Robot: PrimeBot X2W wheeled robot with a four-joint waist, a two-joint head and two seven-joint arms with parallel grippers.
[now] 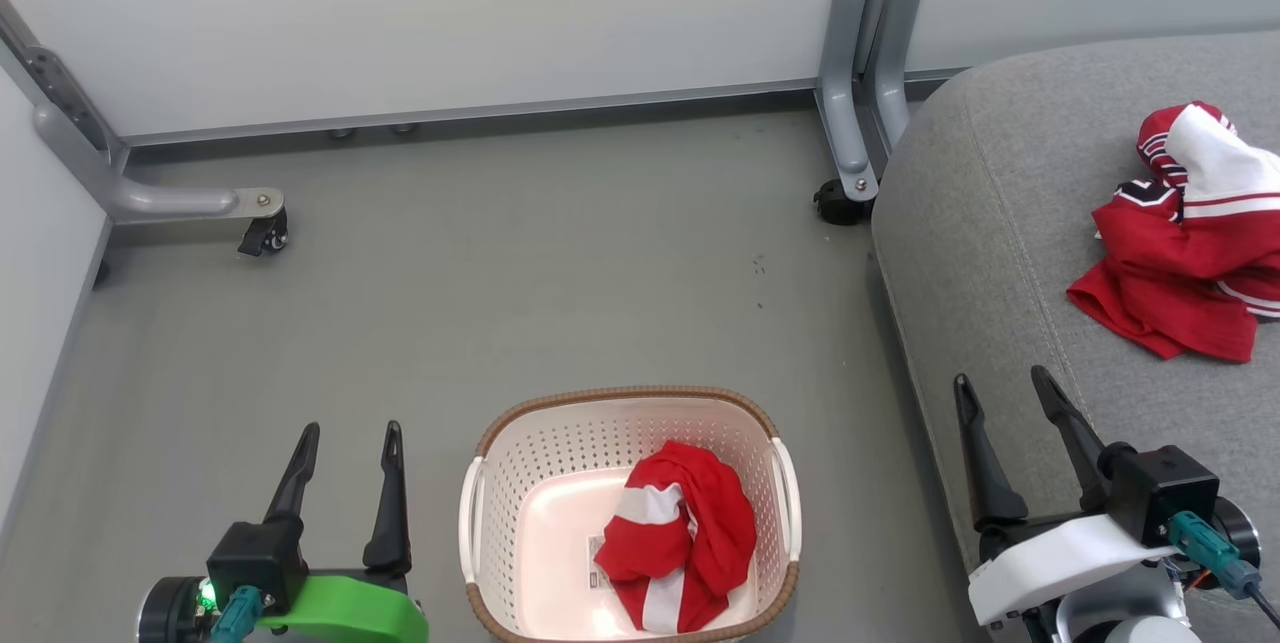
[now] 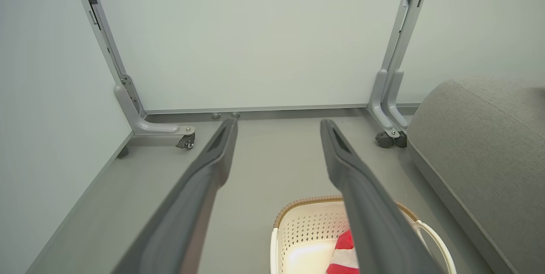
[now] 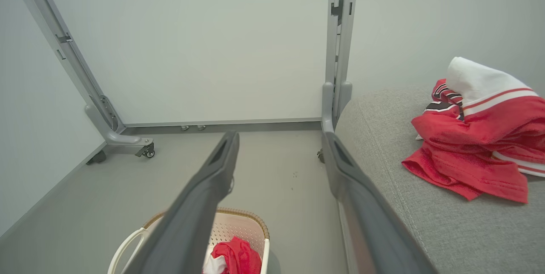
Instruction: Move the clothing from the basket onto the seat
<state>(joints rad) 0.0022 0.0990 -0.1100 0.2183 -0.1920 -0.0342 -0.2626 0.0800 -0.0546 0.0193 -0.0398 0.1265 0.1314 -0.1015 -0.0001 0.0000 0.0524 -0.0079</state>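
First garment (image 1: 1185, 243) lies on the seat (image 1: 1000, 223), beyond the right fingers (image 1: 985, 463). Second garment (image 1: 680, 533) sits in the basket (image 1: 625, 391), between them and the left fingers (image 1: 388, 503) — both pairs spread, empty. Next, likely: reach down, pinch fabric.

Two red-and-white garments on the count: the first garment (image 1: 680, 533) lies inside the basket (image 1: 560, 443), and the second garment (image 1: 1185, 243) sits well off to the basket's right, up on the seat (image 1: 1000, 223). One basket, one seat. Two white handles on that basket: the left handle (image 1: 468, 518) and the right handle (image 1: 790, 498). Two pincers now, the left pincer (image 1: 350, 428) just left of the basket and the right pincer (image 1: 1000, 378) off to its right, two dark fingers apiece, four in all. Beyond the basket, two black casters: the left caster (image 1: 262, 235) and the right caster (image 1: 838, 201).
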